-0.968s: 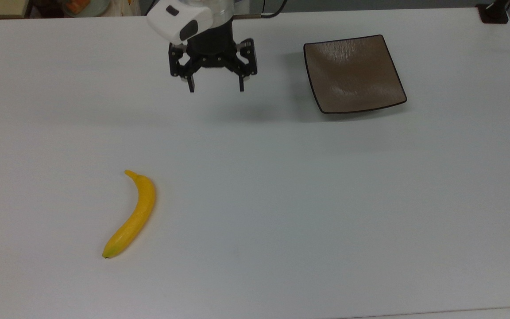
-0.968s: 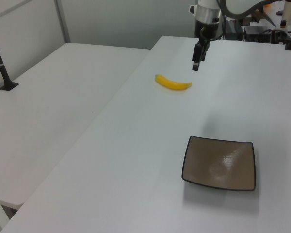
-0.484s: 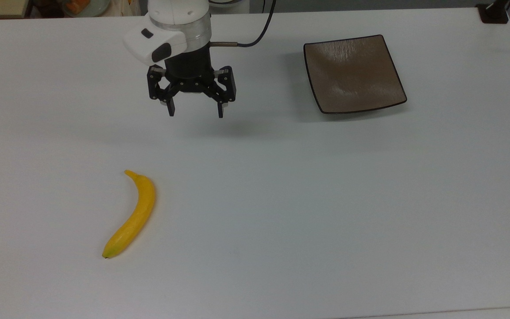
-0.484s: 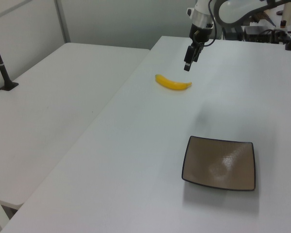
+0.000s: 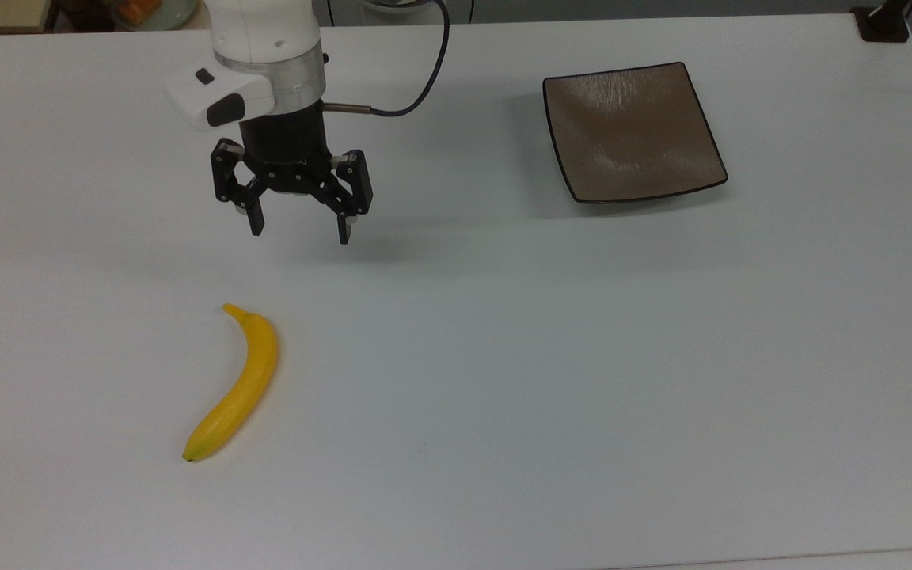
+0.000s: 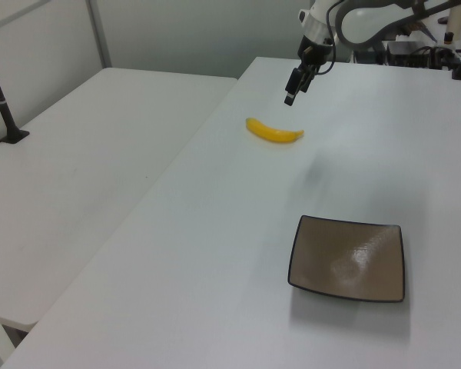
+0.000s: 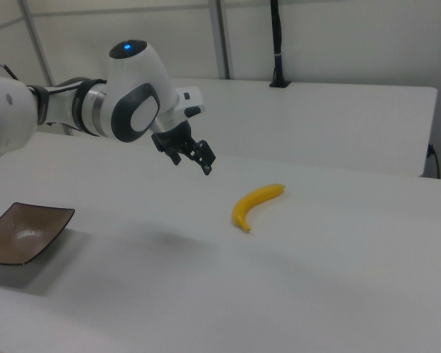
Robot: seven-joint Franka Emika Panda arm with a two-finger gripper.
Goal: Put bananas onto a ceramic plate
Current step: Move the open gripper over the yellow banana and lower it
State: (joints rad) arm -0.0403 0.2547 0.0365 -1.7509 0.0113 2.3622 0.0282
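Our gripper (image 5: 298, 226), fingers spread wide and empty, hangs above the table (image 5: 583, 380); the banana (image 5: 236, 389) lies toward the top view's lower-left corner, its long axis running roughly along the reach.

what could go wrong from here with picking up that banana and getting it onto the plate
The banana is slim, curved and lies loose on the smooth white table; the open gripper may push or roll it if the fingers land off-centre. The brown square plate sits far across the table and is barely longer than the banana, so a skewed drop could leave an end hanging over the rim.
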